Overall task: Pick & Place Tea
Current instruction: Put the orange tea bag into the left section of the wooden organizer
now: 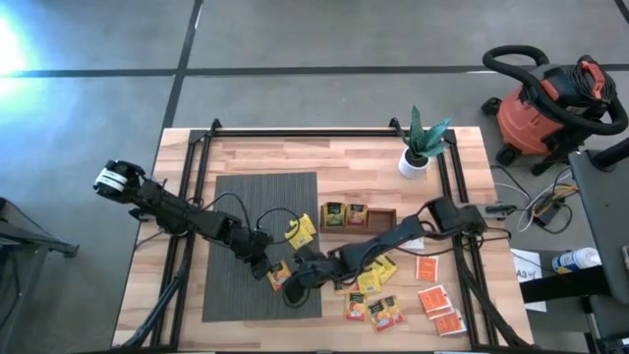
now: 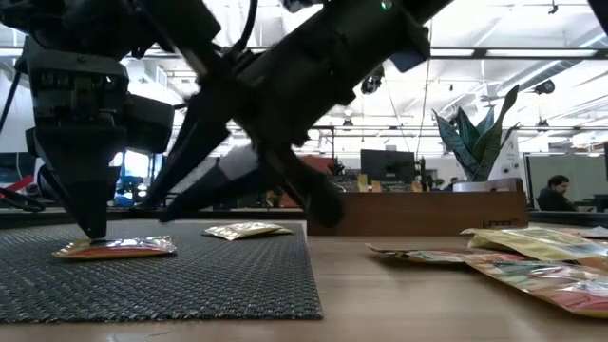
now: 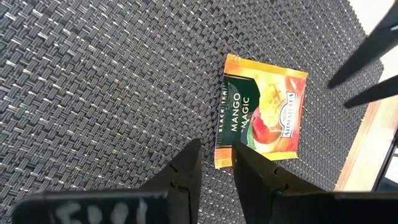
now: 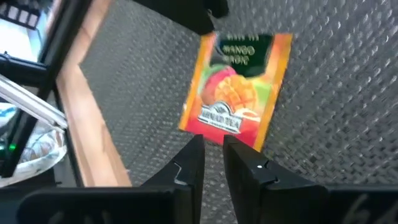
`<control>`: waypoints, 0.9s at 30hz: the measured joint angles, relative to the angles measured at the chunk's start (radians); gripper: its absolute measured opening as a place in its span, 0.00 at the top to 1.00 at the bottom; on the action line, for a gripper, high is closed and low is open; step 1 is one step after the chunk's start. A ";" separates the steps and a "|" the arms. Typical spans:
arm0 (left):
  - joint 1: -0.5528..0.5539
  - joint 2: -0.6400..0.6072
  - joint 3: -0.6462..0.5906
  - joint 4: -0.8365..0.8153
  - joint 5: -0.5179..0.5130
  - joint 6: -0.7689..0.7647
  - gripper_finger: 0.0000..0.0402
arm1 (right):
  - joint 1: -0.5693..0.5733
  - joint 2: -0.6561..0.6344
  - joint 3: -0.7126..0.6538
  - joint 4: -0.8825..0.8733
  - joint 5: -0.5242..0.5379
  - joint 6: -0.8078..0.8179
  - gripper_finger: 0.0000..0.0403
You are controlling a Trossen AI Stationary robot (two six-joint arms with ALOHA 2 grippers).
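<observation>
An orange mango tea sachet (image 3: 261, 112) lies flat on the grey woven mat (image 1: 246, 206), near the mat's right edge. My left gripper (image 3: 216, 149) points down at one corner of it, with a narrow gap between its fingers. My right gripper (image 4: 213, 144) comes in from the table's right. It hovers a little above the sachet's opposite edge (image 4: 217, 132) with its fingers slightly apart and touches nothing. In the low view the sachet (image 2: 114, 249) rests on the mat under my left gripper's tip (image 2: 95, 231). My left gripper rests its fingertips (image 3: 239, 155) on the sachet's corner (image 3: 219, 163), slanting down from the table's left. The corner shows in the narrow gap between the two fingers. The sachet stays flat on the mat; I cannot tell whether it is pinched.
A yellow sachet (image 1: 301, 231) lies farther back on the mat. The brown wooden tray (image 1: 383, 216), right of the mat, holds two sachets. Several loose sachets (image 1: 432, 295) lie on the wood at the near right. A potted plant (image 1: 418, 157) stands at the far right.
</observation>
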 joint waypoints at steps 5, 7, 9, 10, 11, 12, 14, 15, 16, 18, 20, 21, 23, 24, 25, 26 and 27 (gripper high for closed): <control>0.000 0.000 0.000 0.003 0.004 0.000 0.79 | 0.000 0.014 0.004 -0.018 0.003 0.023 0.86; 0.000 0.000 0.000 0.002 0.009 -0.002 0.79 | -0.002 0.012 0.004 -0.046 0.012 0.018 0.86; 0.000 0.000 0.000 0.002 0.009 -0.002 0.79 | -0.002 0.013 0.002 -0.051 0.014 0.016 0.86; 0.000 0.000 0.000 0.001 0.009 -0.003 0.79 | -0.002 0.013 0.002 -0.052 0.014 0.018 0.86; 0.000 0.000 0.000 0.002 0.009 -0.004 0.79 | -0.002 0.013 0.002 -0.049 0.015 0.019 0.86; 0.000 0.000 0.000 0.002 0.009 -0.005 0.79 | -0.002 0.013 0.002 -0.044 0.016 0.020 0.86; 0.000 0.000 0.000 0.002 0.009 -0.005 0.79 | -0.002 0.013 0.002 -0.041 0.015 0.020 0.86; 0.000 0.000 0.000 0.002 0.009 -0.005 0.79 | -0.002 0.013 0.002 -0.044 0.012 0.022 0.86; 0.000 0.000 0.000 0.002 0.009 -0.006 0.79 | -0.002 0.013 0.002 -0.044 0.004 0.023 0.86; 0.000 0.000 0.000 0.002 0.009 -0.006 0.79 | -0.002 0.025 0.001 -0.036 -0.003 0.025 0.86; 0.000 0.000 0.000 0.003 0.008 -0.006 0.79 | -0.002 0.041 0.003 -0.035 -0.009 0.038 0.86; 0.000 0.000 0.000 0.001 0.008 -0.006 0.79 | -0.002 0.049 0.008 -0.033 -0.022 0.048 0.86; 0.000 0.000 0.000 -0.002 0.008 -0.006 0.79 | -0.003 0.060 0.013 -0.034 -0.041 0.053 0.86; 0.000 0.000 0.000 -0.003 0.008 -0.007 0.79 | -0.004 0.061 0.014 -0.035 -0.046 0.054 0.86; 0.000 0.000 0.000 -0.001 0.008 -0.006 0.79 | -0.004 0.061 0.014 -0.036 -0.047 0.053 0.86; 0.000 0.000 0.000 -0.004 0.008 -0.006 0.79 | -0.003 0.061 0.014 -0.037 -0.047 0.052 0.86; 0.000 0.000 0.001 -0.004 0.008 -0.006 0.79 | -0.003 0.060 0.014 -0.037 -0.047 0.050 0.86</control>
